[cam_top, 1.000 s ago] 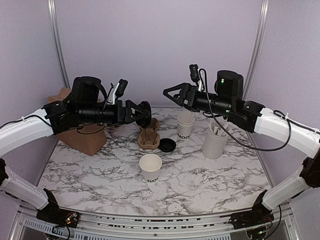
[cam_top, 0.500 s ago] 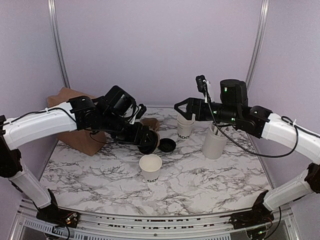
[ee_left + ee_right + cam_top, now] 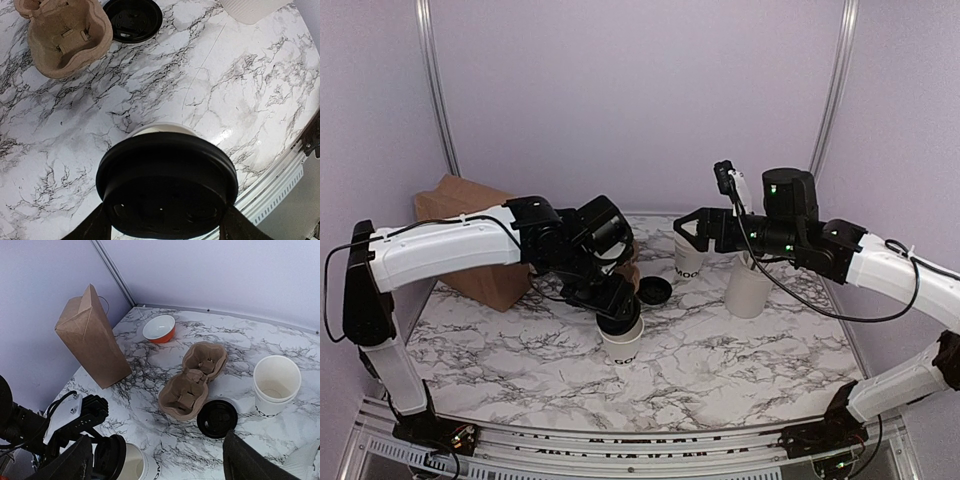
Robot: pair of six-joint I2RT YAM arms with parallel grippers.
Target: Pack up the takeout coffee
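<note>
The white paper cup point(image 3: 623, 347) with dark lettering stands open at the front middle of the table; it also shows in the right wrist view point(image 3: 142, 467). My left gripper point(image 3: 617, 306) is shut on a round black lid point(image 3: 167, 185) and holds it tilted at the cup's rim point(image 3: 160, 129); I cannot tell whether they touch. In the right wrist view the lid point(image 3: 107, 456) sits against the cup's left edge. My right gripper point(image 3: 682, 228) is open and empty, in the air above the stacked cups point(image 3: 688, 262); its jaws stand wide apart in its wrist view point(image 3: 157, 442).
A brown pulp cup carrier point(image 3: 192, 380) lies behind the cup, with a second black lid point(image 3: 216, 418) beside it. A brown paper bag point(image 3: 92, 337) stands at the left, an orange bowl point(image 3: 159, 328) at the back. A white cylinder with utensils point(image 3: 748, 290) stands at the right.
My left gripper has come down and forward with the black lid, from the air near the carrier to the cup's rim. My right gripper has shifted right and a little lower.
</note>
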